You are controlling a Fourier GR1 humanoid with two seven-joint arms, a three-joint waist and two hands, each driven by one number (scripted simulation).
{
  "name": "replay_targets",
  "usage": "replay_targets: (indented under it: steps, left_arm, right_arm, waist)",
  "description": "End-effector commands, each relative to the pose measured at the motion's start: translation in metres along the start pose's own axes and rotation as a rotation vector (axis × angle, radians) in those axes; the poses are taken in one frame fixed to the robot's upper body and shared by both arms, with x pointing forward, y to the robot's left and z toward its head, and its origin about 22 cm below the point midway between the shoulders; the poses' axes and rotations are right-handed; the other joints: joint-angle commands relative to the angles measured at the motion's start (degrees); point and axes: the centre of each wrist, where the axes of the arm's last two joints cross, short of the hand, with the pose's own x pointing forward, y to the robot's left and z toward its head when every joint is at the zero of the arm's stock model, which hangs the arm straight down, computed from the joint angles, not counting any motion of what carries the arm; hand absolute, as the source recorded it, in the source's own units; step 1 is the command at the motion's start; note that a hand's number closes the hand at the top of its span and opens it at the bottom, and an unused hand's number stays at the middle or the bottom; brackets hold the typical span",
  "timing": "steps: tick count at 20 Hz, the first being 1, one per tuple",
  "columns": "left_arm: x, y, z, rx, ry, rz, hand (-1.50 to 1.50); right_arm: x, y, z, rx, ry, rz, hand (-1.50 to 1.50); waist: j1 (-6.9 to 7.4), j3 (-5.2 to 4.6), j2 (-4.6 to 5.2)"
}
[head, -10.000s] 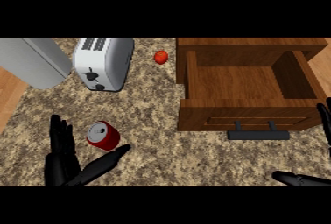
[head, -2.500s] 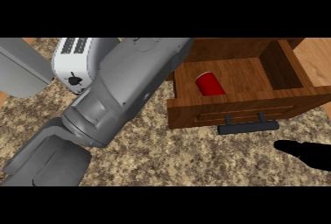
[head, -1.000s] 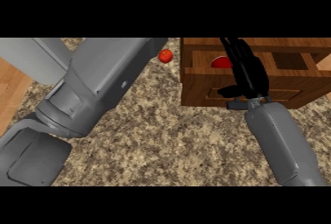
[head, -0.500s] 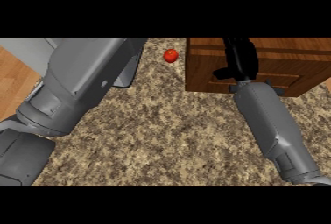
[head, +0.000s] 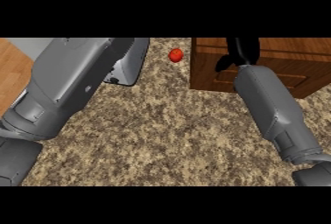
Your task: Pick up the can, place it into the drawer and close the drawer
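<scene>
The wooden drawer unit point(head: 291, 70) stands at the upper right, and no opening shows in it. The can is hidden from view. My right forearm reaches up from the lower right, and its black hand point(head: 241, 49) lies flat against the drawer front with straight fingers pointing up and the thumb spread to the left. My left forearm point(head: 65, 83) fills the left side and runs out past the top edge, so its hand does not show.
A small red fruit point(head: 176, 55) lies on the speckled counter just left of the drawer unit. A silver toaster point(head: 129, 65) sits partly behind my left forearm. A wooden floor strip point(head: 13, 70) borders the counter's left edge.
The drawer stood open earlier with the red can inside; my right hand has pushed its front in, and the can is now out of sight.
</scene>
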Motion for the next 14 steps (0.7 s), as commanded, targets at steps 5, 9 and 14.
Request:
replay_targets:
  steps: [5,9,14]
  left_arm:
    - [-0.011,0.025,0.006,-0.030,0.001,-0.003,-1.50]
    - [-0.005,0.036,0.007,-0.016,-0.003,-0.001,-1.50]
    - [-0.022,0.043,0.017,-0.018,0.015,-0.001,-1.50]
  right_arm:
    - [0.006,-0.036,-0.042,-0.086,0.014,-0.033,-1.50]
    - [0.036,-0.023,-0.036,-0.105,-0.028,-0.202,-1.50]
    - [0.022,-0.038,-0.048,-0.101,-0.038,-0.205,-1.50]
  waist:
    - [1.76,-0.11,0.04]
    - [1.56,0.01,-0.03]
    - [1.40,-0.05,-0.37]
